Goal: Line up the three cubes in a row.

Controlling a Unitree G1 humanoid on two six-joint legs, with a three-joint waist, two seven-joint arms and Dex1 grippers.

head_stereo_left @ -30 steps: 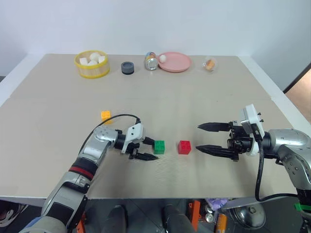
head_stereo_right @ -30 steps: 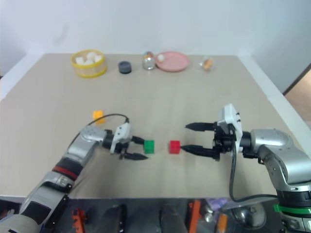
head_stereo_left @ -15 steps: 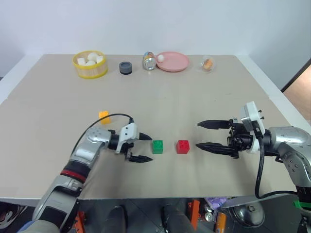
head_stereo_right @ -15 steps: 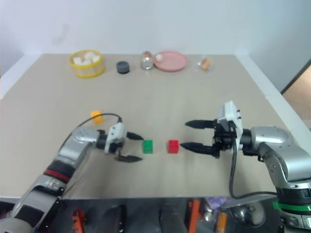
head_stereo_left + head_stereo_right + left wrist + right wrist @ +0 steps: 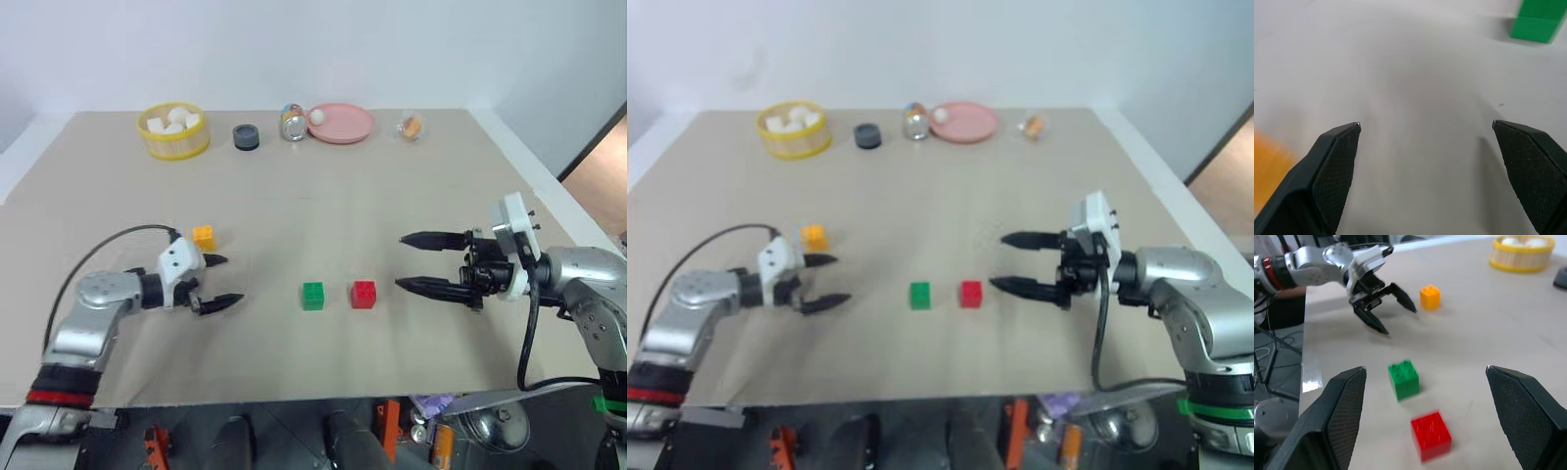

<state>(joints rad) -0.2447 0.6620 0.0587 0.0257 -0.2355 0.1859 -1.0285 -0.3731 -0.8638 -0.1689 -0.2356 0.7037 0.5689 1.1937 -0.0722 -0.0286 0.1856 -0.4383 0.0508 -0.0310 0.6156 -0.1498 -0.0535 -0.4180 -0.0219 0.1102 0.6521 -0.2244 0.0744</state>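
The green cube (image 5: 313,295) and the red cube (image 5: 363,294) sit side by side near the table's middle, a small gap between them. The yellow-orange cube (image 5: 204,236) lies farther left and a little farther back. My left gripper (image 5: 217,282) is open and empty, well left of the green cube, its far finger close beside the yellow-orange cube. My right gripper (image 5: 414,261) hangs open and empty to the right of the red cube, pointing at it. In the right wrist view the red cube (image 5: 1431,435), green cube (image 5: 1403,379) and yellow-orange cube (image 5: 1430,297) all show.
Along the far edge stand a yellow basket (image 5: 173,130) of white lumps, a dark round puck (image 5: 246,136), a tipped can (image 5: 292,122), a pink plate (image 5: 342,123) holding a white ball, and a small clear cup (image 5: 412,126).
My left gripper has drawn away to the left from the green cube, which stays on the table, and now sits by the yellow-orange cube. The right gripper has barely moved.
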